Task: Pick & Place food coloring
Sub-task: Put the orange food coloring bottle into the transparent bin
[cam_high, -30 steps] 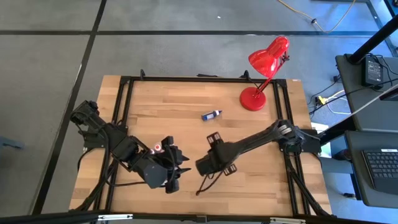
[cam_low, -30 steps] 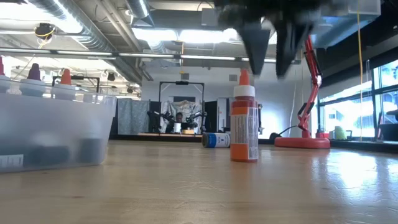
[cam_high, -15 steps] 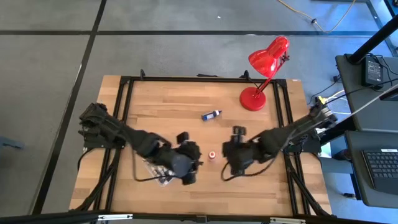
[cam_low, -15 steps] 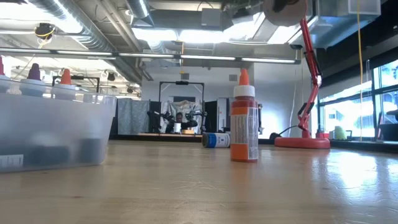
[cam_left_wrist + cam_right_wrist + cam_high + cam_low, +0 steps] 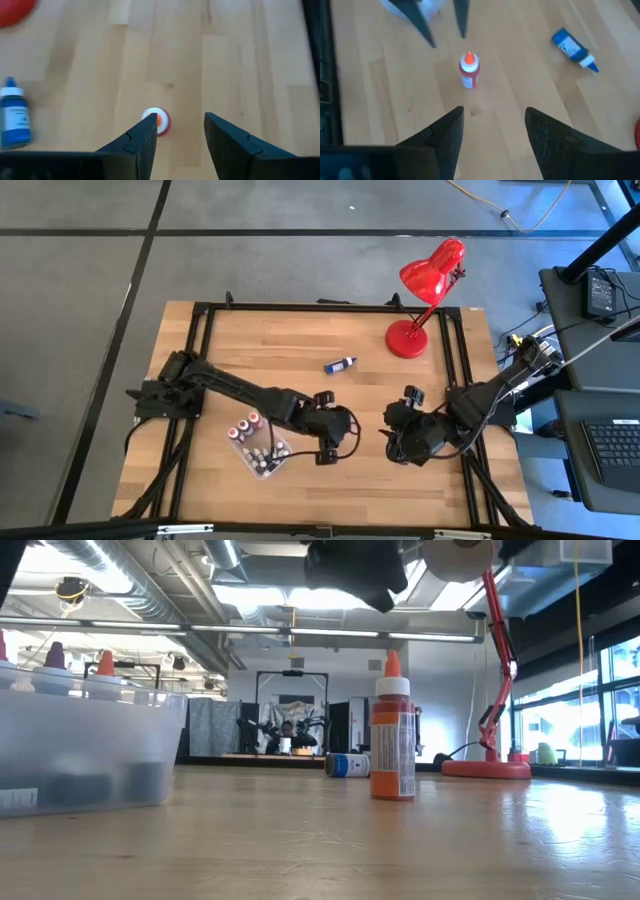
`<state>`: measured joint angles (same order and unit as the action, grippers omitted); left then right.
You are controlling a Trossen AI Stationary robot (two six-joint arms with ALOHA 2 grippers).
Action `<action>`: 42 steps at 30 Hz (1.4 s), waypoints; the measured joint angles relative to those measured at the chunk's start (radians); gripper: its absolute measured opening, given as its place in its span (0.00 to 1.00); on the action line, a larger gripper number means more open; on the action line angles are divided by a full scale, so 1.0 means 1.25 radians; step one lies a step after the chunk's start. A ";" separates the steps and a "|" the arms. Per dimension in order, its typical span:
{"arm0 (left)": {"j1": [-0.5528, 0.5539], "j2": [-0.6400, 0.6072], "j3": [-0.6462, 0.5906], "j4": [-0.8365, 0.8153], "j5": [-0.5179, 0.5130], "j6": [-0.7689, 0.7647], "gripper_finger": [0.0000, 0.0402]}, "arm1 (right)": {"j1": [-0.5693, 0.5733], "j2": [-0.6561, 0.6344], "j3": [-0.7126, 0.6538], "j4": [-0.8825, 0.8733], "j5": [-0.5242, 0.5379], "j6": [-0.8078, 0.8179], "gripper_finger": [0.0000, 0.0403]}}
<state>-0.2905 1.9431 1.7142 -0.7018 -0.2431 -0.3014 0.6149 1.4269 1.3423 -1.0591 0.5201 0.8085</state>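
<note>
Upright orange-capped red dropper bottle stands mid-table as landmark. Blue bottle with white cap lies behind it. Clear plastic tray of bottles sits left. Red desk lamp stands far behind, right.

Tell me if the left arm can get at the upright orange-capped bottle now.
Probably yes: the left gripper hangs open almost above the orange-capped bottle, which stands alone on bare table; the right gripper waits apart.

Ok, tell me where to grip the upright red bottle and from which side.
Grip the red bottle around its round body below the cap, coming straight down from above. It stands upright and alone on the table, and the open left gripper already hangs over it.
</note>
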 joint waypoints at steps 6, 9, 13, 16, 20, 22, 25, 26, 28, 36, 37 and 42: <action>0.040 0.028 0.001 0.061 0.140 -0.004 0.48 | -0.001 0.000 -0.030 0.004 -0.017 0.005 0.53; 0.048 0.036 0.000 0.071 0.137 0.028 0.54 | -0.002 0.000 -0.032 0.002 -0.018 0.003 0.53; 0.055 0.042 0.000 0.076 0.128 0.061 0.58 | -0.002 0.000 -0.032 -0.003 -0.018 0.002 0.53; 0.056 0.041 0.000 0.077 0.104 0.086 0.59 | -0.002 0.000 -0.032 -0.005 -0.019 0.002 0.53; 0.055 0.041 0.000 0.076 0.047 0.132 0.58 | -0.002 0.000 -0.032 -0.005 -0.014 0.002 0.53; 0.059 0.045 0.000 0.074 0.060 0.121 0.58 | -0.002 0.000 -0.032 -0.006 -0.013 0.002 0.53; 0.062 0.049 0.000 0.056 0.082 0.106 0.58 | -0.002 0.000 -0.032 -0.006 -0.013 0.002 0.53; 0.062 0.054 0.000 0.053 0.081 0.107 0.58 | -0.002 0.000 -0.032 -0.005 -0.013 0.002 0.53; 0.062 0.063 0.001 0.045 0.067 0.108 0.58 | -0.002 0.000 -0.032 -0.005 -0.013 0.002 0.53; 0.061 0.098 0.001 0.021 0.048 0.106 0.58 | -0.002 0.001 -0.032 -0.003 -0.011 0.002 0.53; 0.061 0.104 0.000 0.005 0.049 0.106 0.58 | -0.002 0.001 -0.032 -0.003 -0.011 0.002 0.53; 0.061 0.114 0.000 0.012 0.048 0.105 0.56 | -0.002 0.000 -0.032 -0.003 -0.010 0.008 0.53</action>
<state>-0.2142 2.0853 1.7142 -0.6870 -0.1826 -0.1703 0.6121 1.4273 1.3029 -1.0630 0.5070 0.8185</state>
